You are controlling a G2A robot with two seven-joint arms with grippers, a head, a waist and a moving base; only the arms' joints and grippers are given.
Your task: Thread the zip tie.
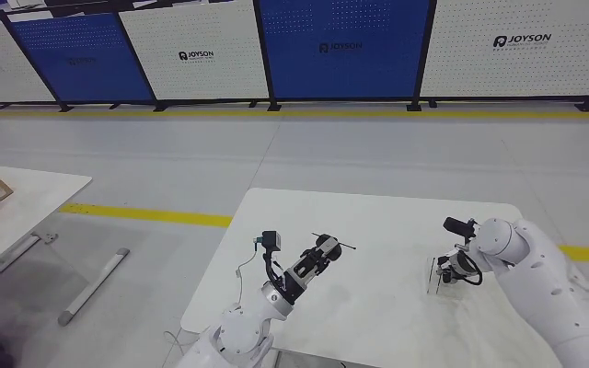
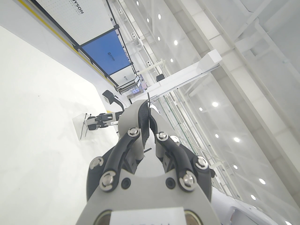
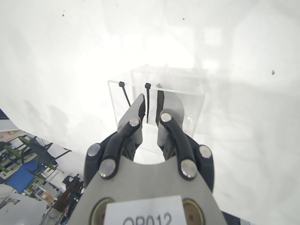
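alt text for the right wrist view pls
The right gripper, fingers open, is at a clear box on the white table, with an upright black zip tie seen between its fingers. A second zip tie leans in the box beside it.

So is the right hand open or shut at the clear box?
Open: the right hand has its fingers apart, with a zip tie propped at the clear box in the gap between them.
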